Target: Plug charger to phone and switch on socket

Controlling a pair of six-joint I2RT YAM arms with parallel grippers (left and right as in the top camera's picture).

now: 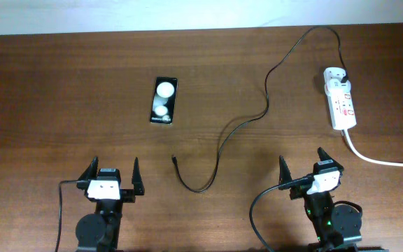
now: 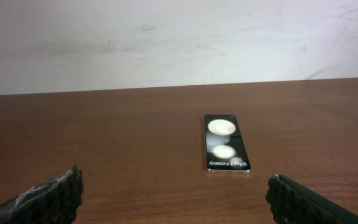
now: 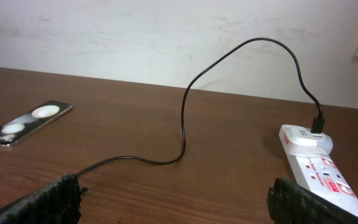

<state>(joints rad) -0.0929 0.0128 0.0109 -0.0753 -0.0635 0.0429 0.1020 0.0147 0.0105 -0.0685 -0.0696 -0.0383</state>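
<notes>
The black phone point(image 1: 164, 100) lies flat on the table left of centre, screen up; it shows ahead in the left wrist view point(image 2: 225, 143) and at far left in the right wrist view point(image 3: 25, 122). The black charger cable point(image 1: 238, 126) runs from the white socket strip point(image 1: 341, 97) at the right, and its connector tip point(image 1: 174, 160) lies free on the wood. The socket also shows in the right wrist view point(image 3: 316, 165). My left gripper point(image 1: 114, 173) is open and empty near the front edge. My right gripper point(image 1: 301, 165) is open and empty below the socket.
The socket's thick white cord point(image 1: 380, 160) runs off the right edge of the table. A pale wall stands behind the table's far edge point(image 2: 179, 43).
</notes>
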